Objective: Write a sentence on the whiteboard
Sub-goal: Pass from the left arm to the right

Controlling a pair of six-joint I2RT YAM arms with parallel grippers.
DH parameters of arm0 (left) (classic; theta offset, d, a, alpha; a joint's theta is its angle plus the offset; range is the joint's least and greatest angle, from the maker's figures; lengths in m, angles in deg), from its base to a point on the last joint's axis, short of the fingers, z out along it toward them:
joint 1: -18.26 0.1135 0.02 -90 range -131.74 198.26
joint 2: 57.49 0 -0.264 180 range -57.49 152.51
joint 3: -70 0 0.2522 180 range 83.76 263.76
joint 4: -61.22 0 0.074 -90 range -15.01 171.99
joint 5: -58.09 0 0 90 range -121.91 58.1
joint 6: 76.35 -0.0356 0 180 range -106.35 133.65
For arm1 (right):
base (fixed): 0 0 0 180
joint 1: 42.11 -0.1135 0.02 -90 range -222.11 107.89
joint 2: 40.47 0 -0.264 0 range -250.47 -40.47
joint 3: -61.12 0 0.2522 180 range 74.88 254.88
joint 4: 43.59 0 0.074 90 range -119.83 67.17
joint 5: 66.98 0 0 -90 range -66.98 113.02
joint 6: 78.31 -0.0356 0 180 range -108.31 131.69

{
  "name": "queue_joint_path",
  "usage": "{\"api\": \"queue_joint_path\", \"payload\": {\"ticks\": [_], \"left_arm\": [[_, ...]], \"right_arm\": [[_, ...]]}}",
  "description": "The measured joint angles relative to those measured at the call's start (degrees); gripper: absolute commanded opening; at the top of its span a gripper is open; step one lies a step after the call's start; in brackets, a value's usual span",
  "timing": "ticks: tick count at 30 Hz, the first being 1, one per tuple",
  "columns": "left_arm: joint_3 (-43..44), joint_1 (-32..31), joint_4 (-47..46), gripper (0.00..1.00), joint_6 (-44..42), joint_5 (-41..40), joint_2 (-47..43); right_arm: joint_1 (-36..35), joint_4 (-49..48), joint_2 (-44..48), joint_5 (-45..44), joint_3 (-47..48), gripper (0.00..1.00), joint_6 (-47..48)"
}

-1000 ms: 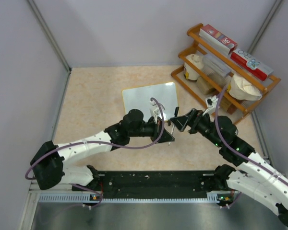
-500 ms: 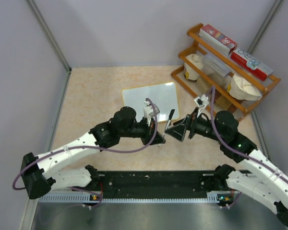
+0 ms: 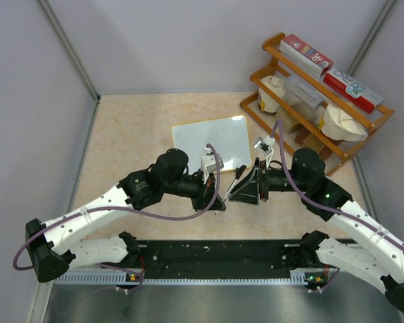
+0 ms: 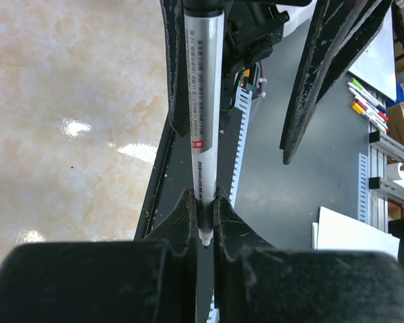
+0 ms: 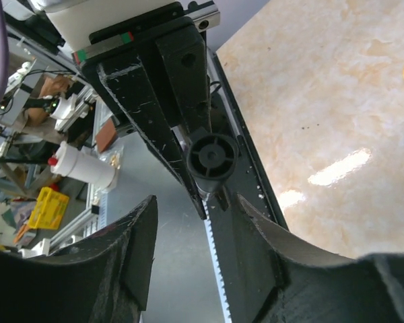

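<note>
My left gripper [image 3: 219,198] is clamped tight on the lower barrel of the marker [image 4: 203,101], and its fingers [image 4: 185,219] pinch the barrel just above the tail end. The marker points away from my left wrist, towards my right arm, with its black cap [image 5: 212,156] on.

The marker looks light, stiff and smooth-sided. I judge that it could twist in a loose pinch, so the firm hold low on the barrel suits it, and the cap is the place for the other hand.

The whiteboard [image 3: 212,138] sits on the table [image 3: 128,134] just beyond both grippers, and neither touches it. Its face is blank. I take it to be light and rigid, and its glossy face is likely to skate under pen pressure. The thin yellow frame at an edge or corner is the place to steady it, never the writing face.

My right gripper [image 3: 246,190] faces the left one, with its jaws standing apart on either side of the capped end. From the right wrist, neither finger [image 5: 138,249] appears to touch the cap, so this hand holds nothing.

A wooden rack [image 3: 293,64] stands at the far right, well apart from the work.
</note>
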Motion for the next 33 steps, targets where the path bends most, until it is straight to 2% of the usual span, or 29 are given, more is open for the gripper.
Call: {"api": "queue_joint_path", "payload": {"ticks": [3, 9, 17, 22, 24, 29, 30, 32, 33], "left_arm": [[0.07, -0.02, 0.81, 0.0, -0.63, 0.92, -0.04], [0.07, -0.02, 1.86, 0.0, -0.81, 2.03, -0.09], [0.07, -0.04, 1.9, 0.0, -0.81, 2.4, -1.07], [0.07, -0.11, 2.27, 0.0, -0.72, 2.8, -1.07], [0.07, -0.11, 2.38, 0.0, -0.42, 3.02, -1.09], [0.07, -0.11, 2.47, 0.0, -0.11, 2.86, -1.33], [0.07, -0.11, 2.58, 0.04, -0.13, 2.56, -1.51], [0.07, -0.11, 2.95, 0.25, -0.17, 1.73, -1.88], [0.07, -0.17, 3.15, 0.53, -0.31, 0.96, -2.12]], "right_arm": [[0.0, -0.96, -0.22, 1.27, 0.0, 0.43, -0.61], [0.0, -3.32, -0.68, 1.95, -0.02, 0.29, -2.62], [0.04, -7.87, -2.99, 3.82, -0.57, 0.25, -5.86], [0.09, -8.79, -4.22, 4.83, -0.87, 0.1, -6.6], [0.13, -8.79, -4.37, 4.87, -0.9, 0.0, -6.19], [0.24, -9.11, -4.42, 5.11, -0.96, 0.0, -5.27], [0.24, -9.33, -4.42, 5.11, -1.09, 0.0, -5.16], [0.24, -10.16, -4.39, 5.11, -1.55, 0.0, -5.09], [0.24, -10.36, -4.35, 5.07, -1.64, 0.0, -5.05]]}}
